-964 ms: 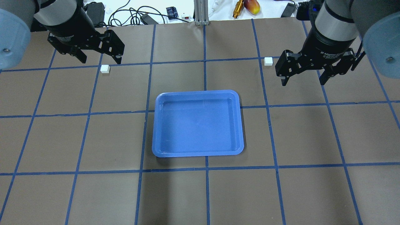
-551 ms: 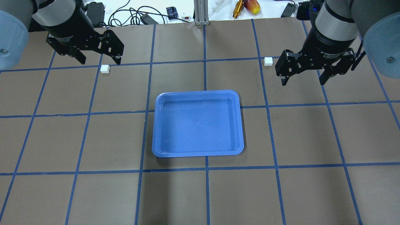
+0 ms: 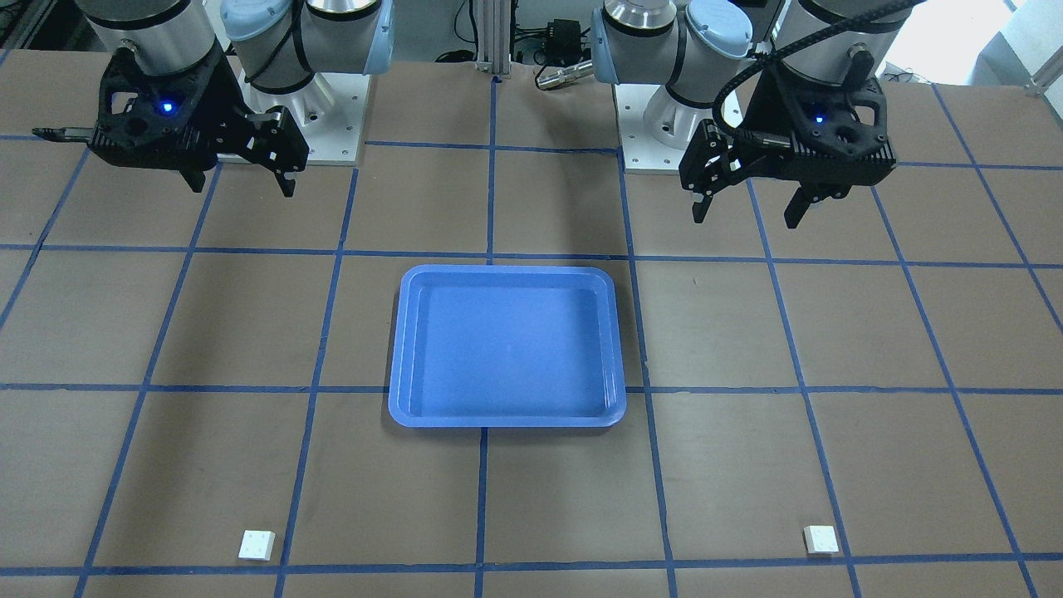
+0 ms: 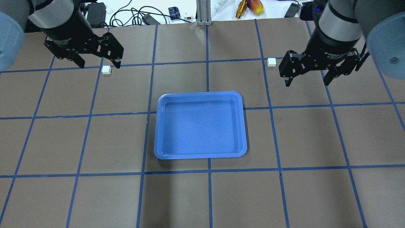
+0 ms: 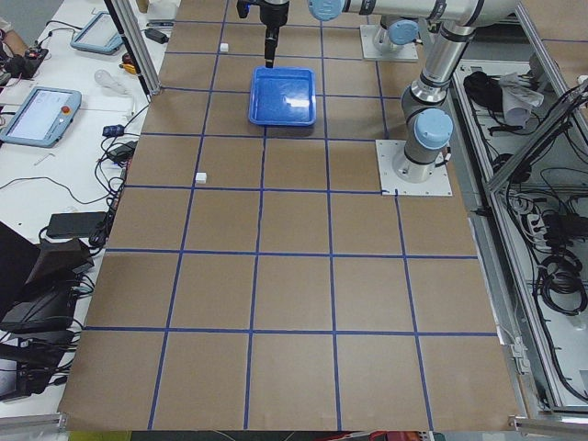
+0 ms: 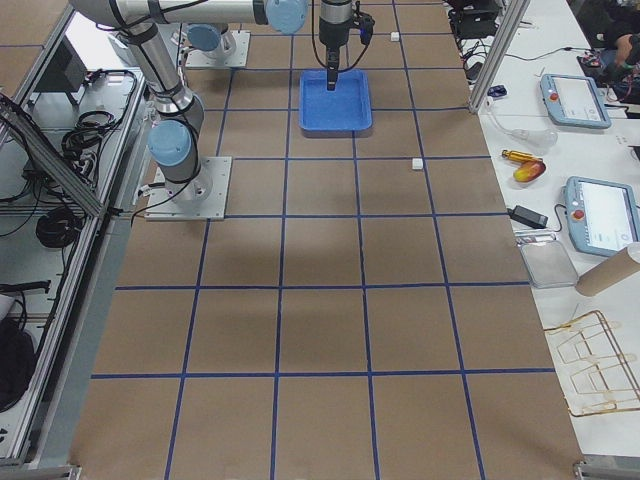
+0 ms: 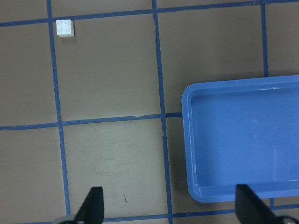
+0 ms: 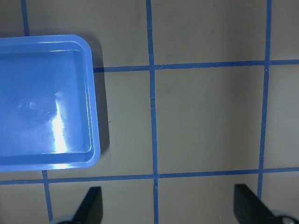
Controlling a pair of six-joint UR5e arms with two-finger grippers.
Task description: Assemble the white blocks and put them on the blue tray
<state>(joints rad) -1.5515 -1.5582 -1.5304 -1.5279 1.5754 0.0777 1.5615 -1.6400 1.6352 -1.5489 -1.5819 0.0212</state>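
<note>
Since both arms hang on the robot's side of the table with nothing in them, I'd judge the first pick has not begun. The left gripper (image 4: 99, 65) and the right gripper (image 4: 307, 83) both have their jaws spread wide. Beyond them the blue tray (image 4: 199, 93) sits mid-table with nothing in it. Farthest out, taking the tray as the dial in the overhead view, the left white block (image 4: 106, 70) lies at about 10 o'clock and the right white block (image 4: 271, 62) near 2 o'clock. Each is well apart from the tray, close by a tape line (image 4: 177, 63). To do it well, each arm should reach out to its own block, square its fingers to the flat sides, drop straight down and close gently. The left block lies studs up, so it should stay level for mating.
</note>
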